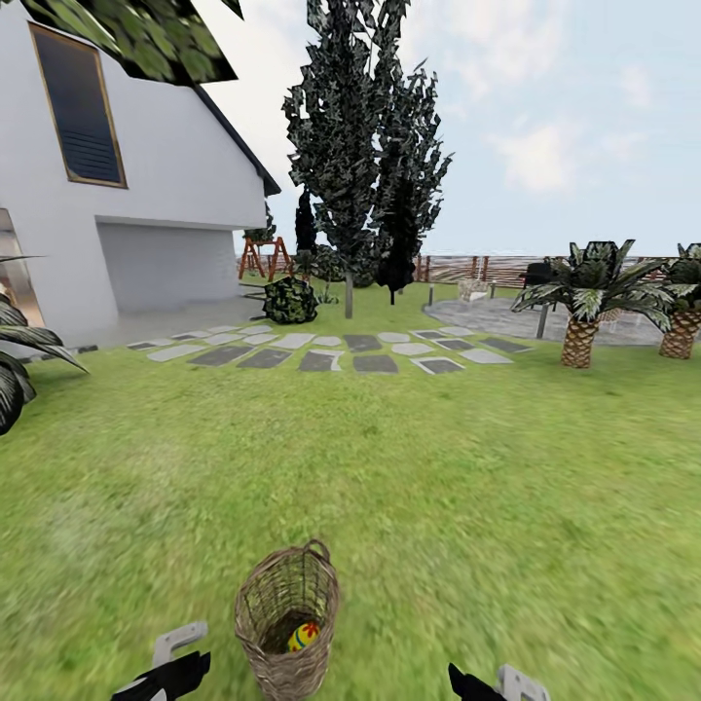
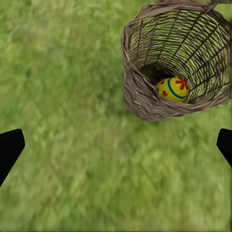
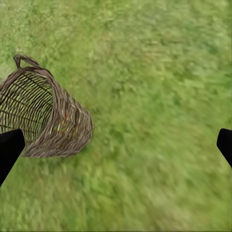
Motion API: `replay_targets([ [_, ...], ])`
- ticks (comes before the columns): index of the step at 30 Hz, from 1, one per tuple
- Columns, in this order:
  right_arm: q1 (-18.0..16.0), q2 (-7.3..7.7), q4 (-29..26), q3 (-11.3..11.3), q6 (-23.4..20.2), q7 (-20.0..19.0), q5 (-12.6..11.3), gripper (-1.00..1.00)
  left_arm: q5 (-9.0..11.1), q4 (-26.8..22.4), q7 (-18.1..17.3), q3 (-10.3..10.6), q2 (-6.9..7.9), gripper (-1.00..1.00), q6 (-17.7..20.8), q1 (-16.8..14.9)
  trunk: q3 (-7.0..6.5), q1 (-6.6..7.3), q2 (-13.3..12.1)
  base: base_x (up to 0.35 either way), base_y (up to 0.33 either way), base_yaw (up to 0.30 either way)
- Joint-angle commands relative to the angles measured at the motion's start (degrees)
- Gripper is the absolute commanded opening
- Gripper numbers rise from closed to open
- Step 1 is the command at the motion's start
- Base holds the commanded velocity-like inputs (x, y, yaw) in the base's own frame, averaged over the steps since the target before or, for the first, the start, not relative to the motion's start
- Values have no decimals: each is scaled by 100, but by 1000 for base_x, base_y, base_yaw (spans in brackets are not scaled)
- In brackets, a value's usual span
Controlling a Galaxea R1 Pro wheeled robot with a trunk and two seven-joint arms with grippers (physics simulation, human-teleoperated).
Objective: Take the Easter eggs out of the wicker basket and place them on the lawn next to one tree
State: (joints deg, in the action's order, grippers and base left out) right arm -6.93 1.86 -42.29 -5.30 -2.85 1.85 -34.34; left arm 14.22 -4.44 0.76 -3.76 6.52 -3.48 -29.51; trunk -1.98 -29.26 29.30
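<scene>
Tan wicker basket (image 1: 287, 613) upright on the lawn (image 1: 438, 506) between both grippers, one painted egg (image 2: 172, 89) visible inside. Left gripper (image 2: 116, 145) and right gripper (image 3: 116, 145) spread wide, empty. Fetching stage: reach down into the basket next.

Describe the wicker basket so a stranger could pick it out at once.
Start from the white house and come across the stepping stones down the lawn toward the robot. The wicker basket stands alone on the grass, between the two grippers. It is tan, open-woven, holding a painted yellow egg.
</scene>
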Motion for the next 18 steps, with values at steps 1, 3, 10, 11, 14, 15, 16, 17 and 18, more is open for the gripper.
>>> replay_targets([
  [1,-1,7,-5,-22,-14,22,-45,100,1,5,3,-32,-2,100,-18,-2,2,-4,3,119,-60,0],
  [3,0,7,-1,-19,-19,33,-46,100,1,5,3,-35,-2,100,-20,-2,3,-4,3,63,-32,0],
  [10,-1,7,138,-13,-22,44,-52,100,1,5,0,-34,-2,100,-22,-2,48,-4,3,15,-8,0],
  [11,-1,7,180,-10,-23,47,-53,100,1,5,-1,-33,-2,100,-22,-2,57,-4,3,2,-1,0],
  [14,-1,5,303,-3,-20,51,-51,100,1,5,-5,-33,-2,100,-21,-2,85,-4,3,0,0,0],
  [15,-1,6,328,-1,-21,51,-50,100,1,5,-5,-31,-2,100,-21,-2,94,-4,3,0,0,0],
  [16,-1,6,343,-3,-20,52,-49,100,1,5,-7,-32,-2,100,-21,-2,103,-4,3,0,0,0],
  [17,-1,6,353,-4,-21,50,-48,100,1,5,-10,-31,-2,100,-21,-1,112,-4,3,0,0,0],
  [18,-1,5,360,-3,-22,51,-48,100,3,5,-12,-30,-2,100,-21,-1,122,-4,3,0,0,0],
])
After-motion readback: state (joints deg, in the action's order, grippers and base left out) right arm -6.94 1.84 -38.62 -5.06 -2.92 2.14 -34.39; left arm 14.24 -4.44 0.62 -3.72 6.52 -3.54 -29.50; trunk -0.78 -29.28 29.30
